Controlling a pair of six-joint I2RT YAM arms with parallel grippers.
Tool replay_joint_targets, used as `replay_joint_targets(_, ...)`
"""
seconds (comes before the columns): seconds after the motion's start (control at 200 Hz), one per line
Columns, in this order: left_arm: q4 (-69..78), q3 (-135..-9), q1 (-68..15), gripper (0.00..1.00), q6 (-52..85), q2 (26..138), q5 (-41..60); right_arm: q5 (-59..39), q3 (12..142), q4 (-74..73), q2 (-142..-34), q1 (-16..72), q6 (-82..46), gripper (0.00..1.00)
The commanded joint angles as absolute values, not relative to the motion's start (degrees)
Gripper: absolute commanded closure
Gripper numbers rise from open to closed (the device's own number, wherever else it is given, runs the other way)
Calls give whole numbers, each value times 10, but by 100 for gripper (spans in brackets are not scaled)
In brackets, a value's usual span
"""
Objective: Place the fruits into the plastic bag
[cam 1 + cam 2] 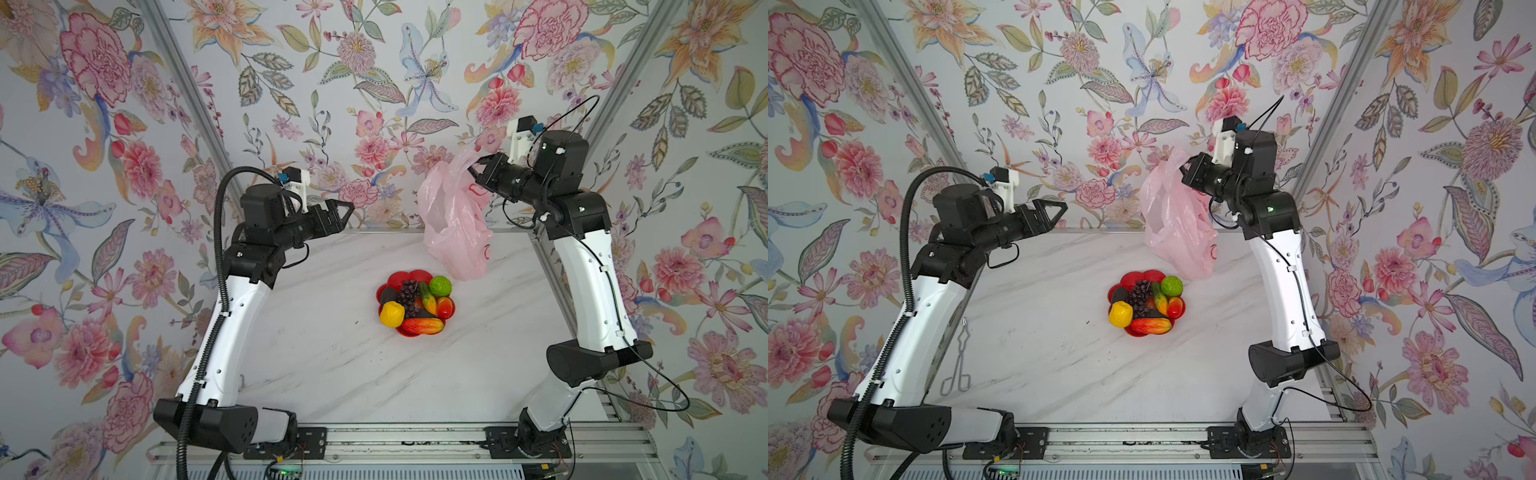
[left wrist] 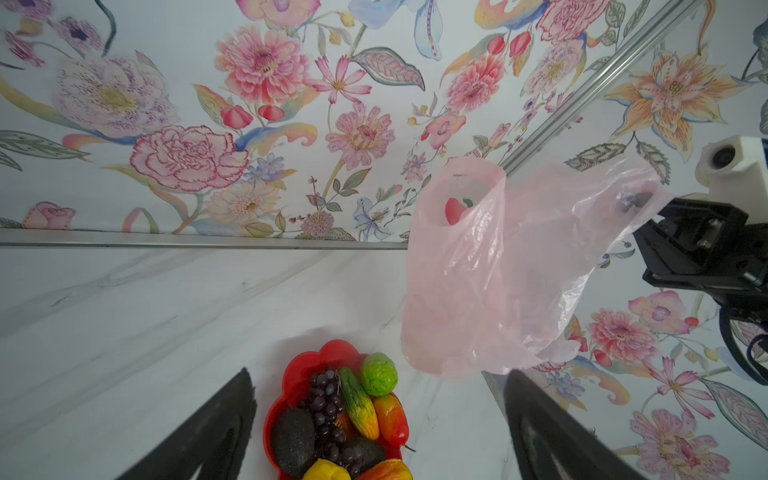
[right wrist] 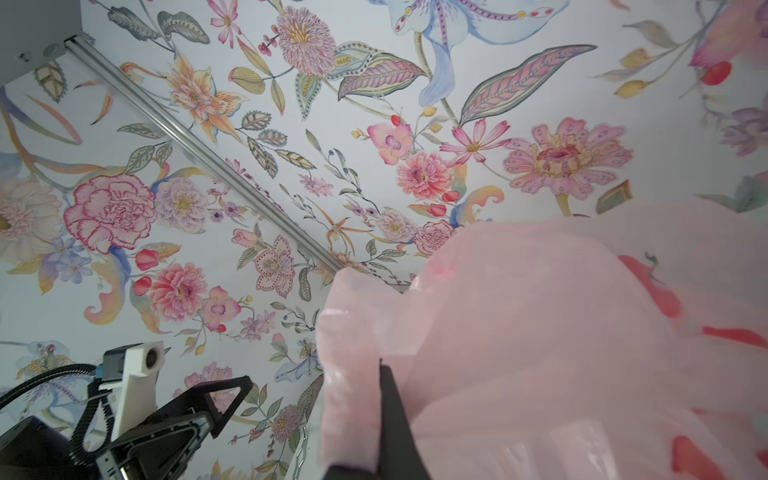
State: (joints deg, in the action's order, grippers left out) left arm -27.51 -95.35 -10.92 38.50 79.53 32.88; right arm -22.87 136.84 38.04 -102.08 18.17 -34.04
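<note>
Right end effector (image 1: 473, 167) pinches the hanging plastic bag (image 1: 453, 224); left end effector (image 1: 347, 208), spread and empty, sits at the bag's nine o'clock.

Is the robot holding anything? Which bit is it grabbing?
The right gripper pinches the plastic bag near its top, so it hangs. The left gripper is open, holding nothing.

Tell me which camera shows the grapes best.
The left wrist view: the grapes are close, each berry distinct, lying in the dish. Both top views show them whole but small. The right wrist view misses them; it shows mostly bag and wallpaper.
</note>
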Motion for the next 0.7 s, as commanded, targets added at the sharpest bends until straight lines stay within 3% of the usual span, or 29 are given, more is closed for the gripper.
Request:
replay_joint_targets(0.0, -277, -968, -115, 6, 384, 810, 313, -323, 1349, 294, -1015, 205, -309, 100)
replay_joint_targets(0.135, -314, -1067, -131, 2, 352, 868, 325, -390, 1358, 274, -1028, 205, -313, 100)
replay_joint_targets(0.315, -524, -1287, -170, 1, 229, 1003, 243, -434, 1367, 261, -1040, 214, -332, 100)
replay_joint_targets(0.53, -584, -1315, -172, 1, 231, 1041, 242, -452, 1385, 265, -1045, 215, -340, 100)
replay_joint_targets(0.606, -594, -1296, -174, 4, 231, 1036, 242, -453, 1382, 267, -1043, 216, -339, 100)
replay_joint_targets(0.696, -614, -1296, -176, 17, 233, 1036, 238, -446, 1374, 271, -1036, 218, -331, 100)
